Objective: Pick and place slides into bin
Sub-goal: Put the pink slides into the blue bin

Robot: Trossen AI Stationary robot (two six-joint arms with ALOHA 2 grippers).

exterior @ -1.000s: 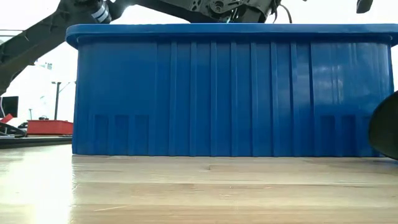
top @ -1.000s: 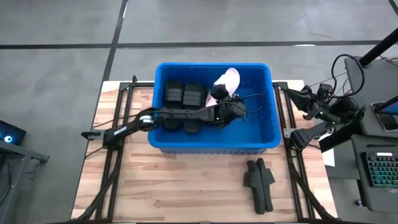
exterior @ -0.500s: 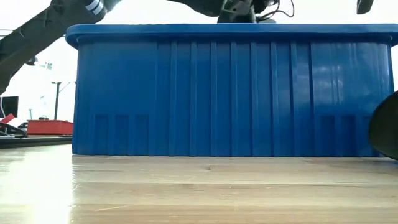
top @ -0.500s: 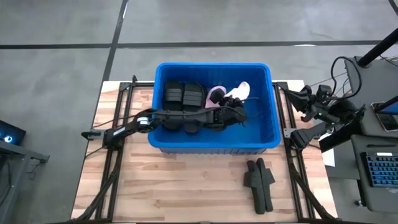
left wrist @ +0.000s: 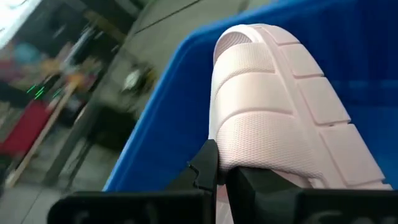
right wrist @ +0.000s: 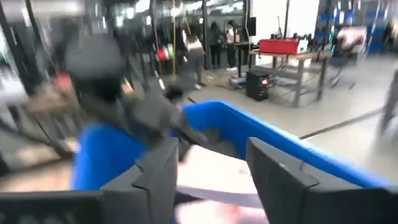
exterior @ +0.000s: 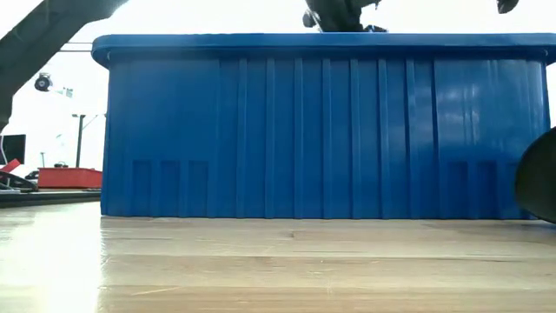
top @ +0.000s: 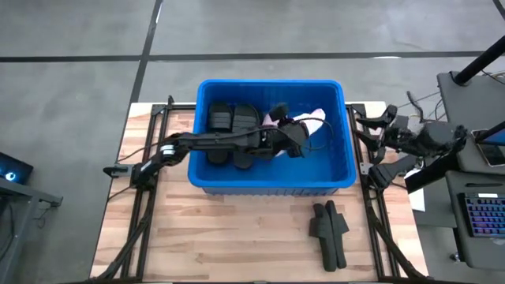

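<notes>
Pink slide [left wrist: 273, 112] over blue bin [top: 331, 170], w/ black slides [top: 233, 120] beside it. Left tool [top: 293, 136] pinches pink slide's edge. Right tool [right wrist: 208, 171] off bench's [top: 237, 244] right side, fingers apart, nothing held. Black pair [top: 330, 230] on bench.

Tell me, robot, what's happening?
Left claw shut on pink slide, over blue bin. Right claw open, parked aside. Black slides wait on table.

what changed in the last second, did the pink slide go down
No. The left hand, shut on the pale pink slide, swung it round to point right, still held up over the blue bin. The right hand shifted at the table's side. The black slides stayed put.
</notes>
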